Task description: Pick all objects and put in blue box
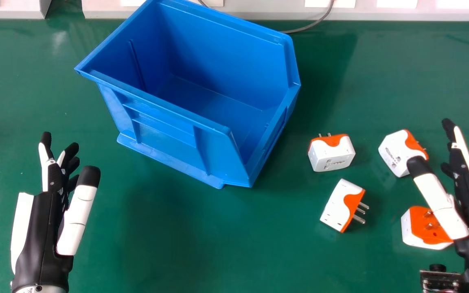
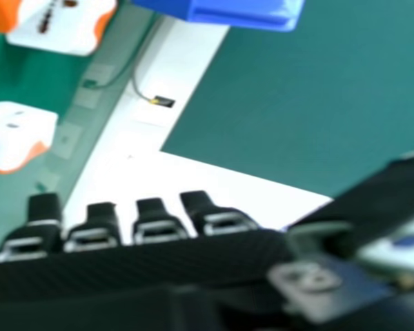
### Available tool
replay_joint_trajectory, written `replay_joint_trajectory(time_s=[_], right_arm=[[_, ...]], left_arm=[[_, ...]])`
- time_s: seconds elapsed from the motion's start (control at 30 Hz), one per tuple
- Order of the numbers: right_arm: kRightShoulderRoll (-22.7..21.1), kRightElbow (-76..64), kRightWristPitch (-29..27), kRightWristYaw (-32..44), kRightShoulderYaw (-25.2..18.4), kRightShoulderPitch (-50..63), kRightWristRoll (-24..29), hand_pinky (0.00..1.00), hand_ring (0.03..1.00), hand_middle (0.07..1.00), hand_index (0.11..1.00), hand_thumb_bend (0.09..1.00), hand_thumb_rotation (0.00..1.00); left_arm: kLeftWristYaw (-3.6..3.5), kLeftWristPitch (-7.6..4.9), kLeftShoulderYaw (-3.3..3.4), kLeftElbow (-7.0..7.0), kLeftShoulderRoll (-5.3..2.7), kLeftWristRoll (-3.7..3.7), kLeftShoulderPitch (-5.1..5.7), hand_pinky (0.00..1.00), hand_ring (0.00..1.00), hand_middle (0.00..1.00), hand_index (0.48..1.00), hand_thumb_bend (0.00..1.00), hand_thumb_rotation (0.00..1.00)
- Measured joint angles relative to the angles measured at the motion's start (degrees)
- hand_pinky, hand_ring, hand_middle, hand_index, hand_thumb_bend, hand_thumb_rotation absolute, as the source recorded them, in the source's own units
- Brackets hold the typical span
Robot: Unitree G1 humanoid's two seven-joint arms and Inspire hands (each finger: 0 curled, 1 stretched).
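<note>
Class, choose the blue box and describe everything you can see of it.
The blue box looks like glossy moulded plastic. It stands upright and open-topped on the green table, turned at an angle, left of the white-and-orange adapters. Its side wall has raised ribs above a projecting foot, and its right end is cut lower. The visible inside holds nothing, and neither hand touches it.

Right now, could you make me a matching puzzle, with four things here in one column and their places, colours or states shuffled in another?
1. Blue box
2. White-and-orange plugs
3. Robot's left hand
4. Tabletop

A. Green
B. Fingers open, toward the head view's left edge
C. Open-topped, nothing visible inside
D. In the head view's right half, some with metal prongs showing

Right pairs: 1-C, 2-D, 3-B, 4-A
</note>
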Motion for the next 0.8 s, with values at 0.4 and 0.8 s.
replay_joint_trajectory(time_s=[0.4, 0.8], right_arm=[[0.04, -0.05, 0.07, -0.04, -0.2, 0.0, -0.07, 0.91, 1.0, 1.0, 0.985, 0.647, 1.0], [0.34, -1.83, 1.26, -0.16, -0.24, 0.34, -0.81, 0.9, 0.999, 1.0, 0.974, 0.658, 1.0]], left_arm=[[-0.31, 0.12, 0.0, -0.07, 0.05, -0.12, -0.04, 0.92, 0.95, 0.96, 0.943, 0.85, 1.0], [-0.52, 0.2, 0.0, 0.51, 0.08, -0.18, -0.21, 0.92, 0.95, 0.96, 0.945, 0.85, 1.0]])
